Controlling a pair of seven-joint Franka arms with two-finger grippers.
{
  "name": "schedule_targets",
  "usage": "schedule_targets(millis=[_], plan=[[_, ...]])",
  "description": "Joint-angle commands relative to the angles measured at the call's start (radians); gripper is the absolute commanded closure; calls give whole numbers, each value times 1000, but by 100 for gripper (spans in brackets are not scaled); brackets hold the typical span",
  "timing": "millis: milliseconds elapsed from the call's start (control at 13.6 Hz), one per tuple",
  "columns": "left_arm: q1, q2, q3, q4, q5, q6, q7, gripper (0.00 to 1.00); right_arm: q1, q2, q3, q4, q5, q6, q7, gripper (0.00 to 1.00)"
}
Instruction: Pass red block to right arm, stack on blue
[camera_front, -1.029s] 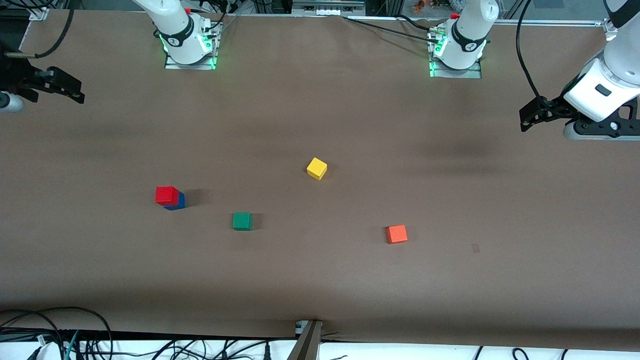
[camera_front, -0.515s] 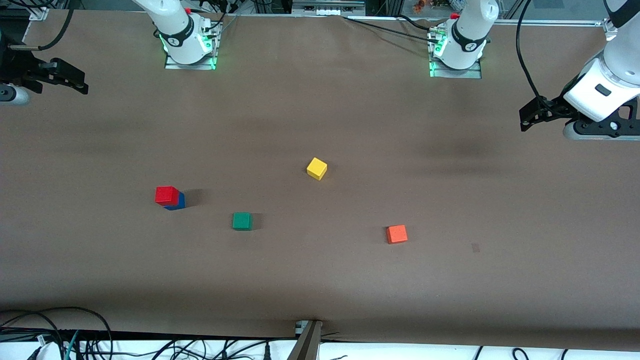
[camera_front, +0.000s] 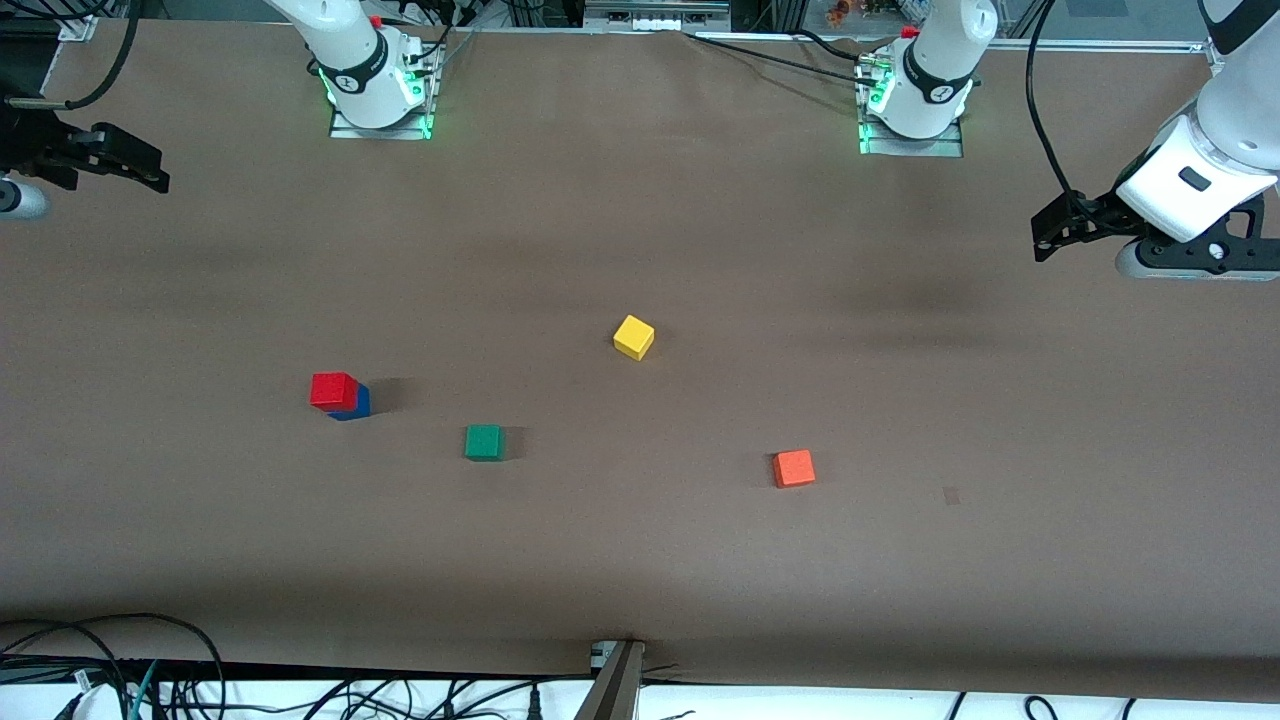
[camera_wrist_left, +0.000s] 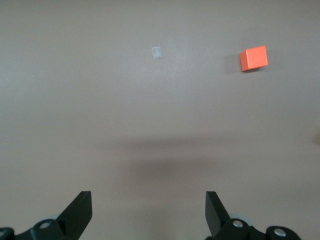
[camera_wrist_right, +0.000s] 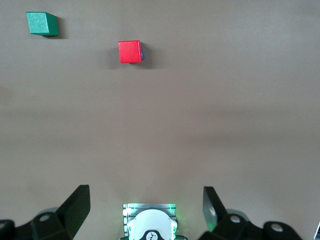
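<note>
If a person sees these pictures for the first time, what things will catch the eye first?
First, the red block sitting on the blue block, toward the right arm's end of the table. Next, three single cubes: green beside the stack, yellow near the middle, orange toward the left arm's end. The left pincer and right pincer hang open and empty at the table's ends.

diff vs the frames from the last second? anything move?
Only the arms shifted a little, both staying open and empty at the table's ends: the left gripper drifted slightly toward the bases, and the right gripper wavered in place. The red block stayed stacked on the blue block; the other cubes are unmoved.
</note>
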Motion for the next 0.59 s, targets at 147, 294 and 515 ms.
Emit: schedule_targets(millis=[147, 294, 515], plan=[[-8, 15, -2, 41, 24, -39, -13, 0, -2, 16, 5, 29, 19, -26, 12, 0], [-10, 15, -4, 43, 24, -40, -13, 0, -2, 16, 5, 29, 19, -26, 12, 0], [-8, 17, -4, 43, 24, -43, -13, 0, -2, 16, 5, 29, 19, -26, 12, 0]])
